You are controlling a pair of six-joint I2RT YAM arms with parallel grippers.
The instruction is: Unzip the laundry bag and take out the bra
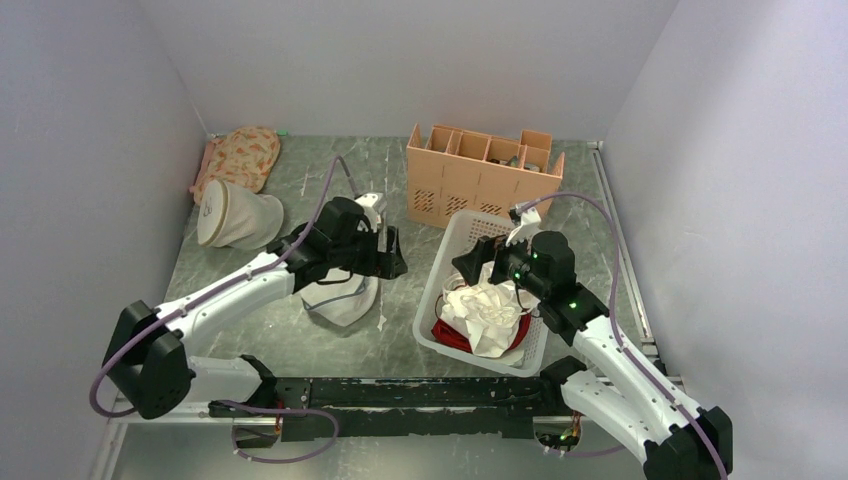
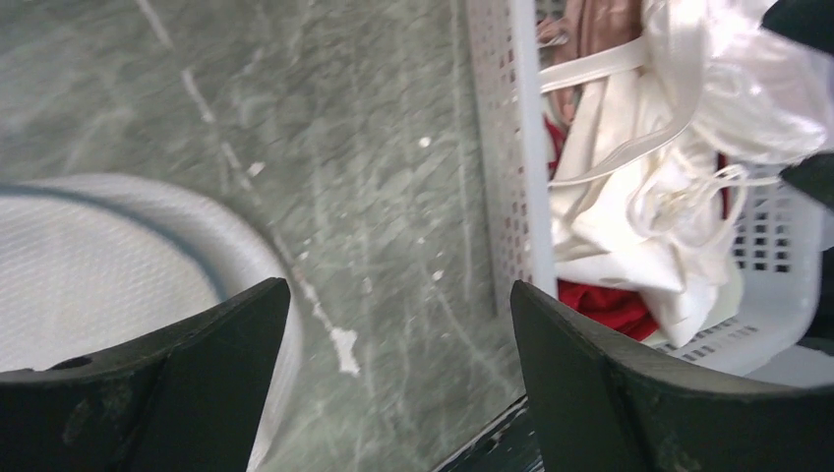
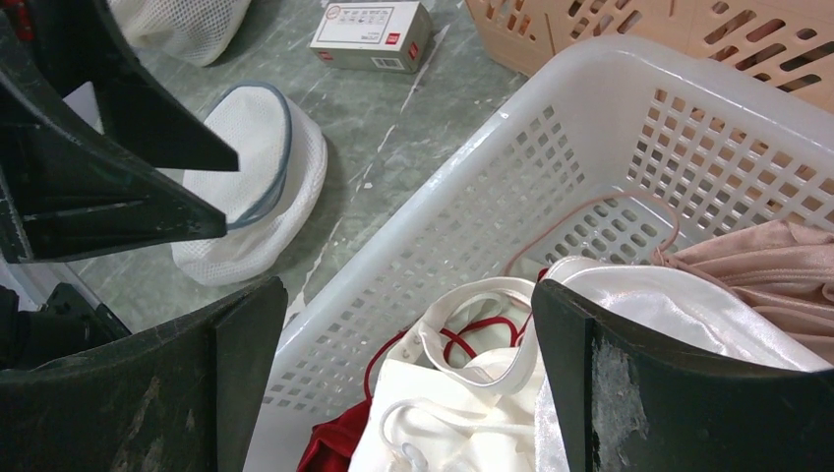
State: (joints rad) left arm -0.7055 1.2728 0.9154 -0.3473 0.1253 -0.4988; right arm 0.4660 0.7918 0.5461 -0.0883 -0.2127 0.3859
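With left claw (image 2: 398,292) and right claw (image 3: 405,290) both released and empty, expect laundry bag (image 3: 246,157) to slide across tabletop (image 2: 344,147) unless pinned.

white arms (image 1: 228,297), black joints (image 1: 160,372) (lilac cables (image 1: 323,195) looping alongside).

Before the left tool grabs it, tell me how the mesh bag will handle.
Probably floppy: the bag sags with its mesh wall slumped. Likely light, since it looks like thin mesh. Pushed, it would probably crumple or slide rather than roll.
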